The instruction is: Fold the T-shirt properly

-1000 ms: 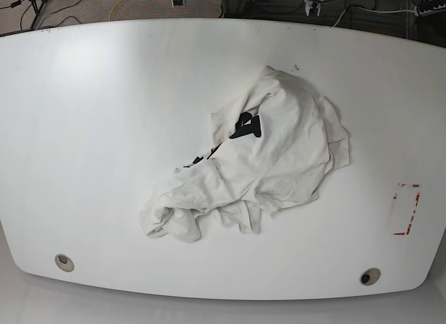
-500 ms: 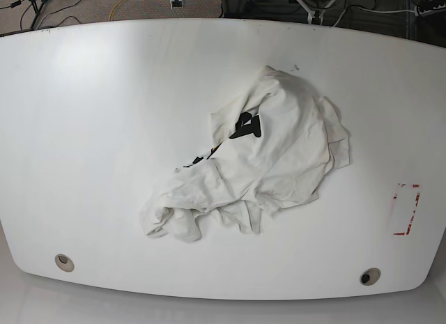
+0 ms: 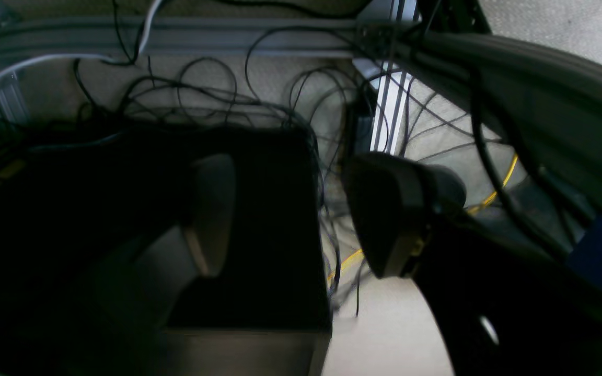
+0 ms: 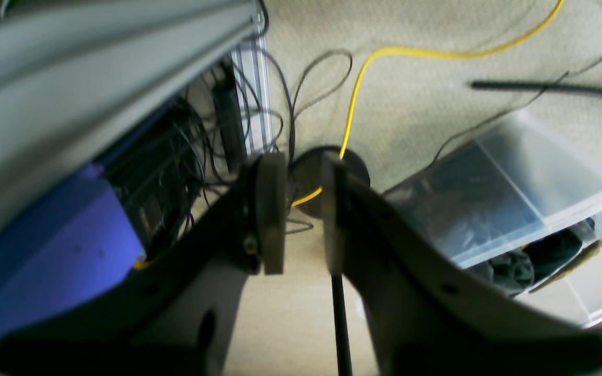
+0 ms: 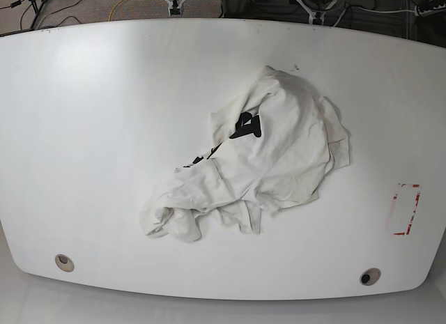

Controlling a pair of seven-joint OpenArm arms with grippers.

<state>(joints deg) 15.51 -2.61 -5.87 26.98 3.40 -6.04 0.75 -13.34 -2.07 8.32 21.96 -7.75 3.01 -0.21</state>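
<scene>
T-shirt (image 5: 268, 157), cream with black lettering showing in a fold near its upper middle, lies crumpled in a loose heap on the white counter (image 5: 97, 129), a little right of centre in my base view; one bunched end trails toward the near-left edge, and the broader part spreads toward the far right. No arm touches it, and I see neither arm over the counter in the base view. A red-marked rectangle (image 5: 406, 209) sits on the counter near the right edge, well apart from the shirt, and two round grommets (image 5: 64, 262) lie along the near edge. From my left wrist view, the left claw (image 3: 296, 214) stands with its fingers wide apart, holding nothing, pointed at a dark box (image 3: 249, 230) and a tangle of black cables (image 3: 259, 99) on the floor. From my right wrist view, the right claw (image 4: 301, 214) has its fingers close together with a narrow gap between them and nothing clamped; beyond it a yellow cable (image 4: 384, 57) runs across carpet beside a clear plastic bin (image 4: 531, 209).
</scene>
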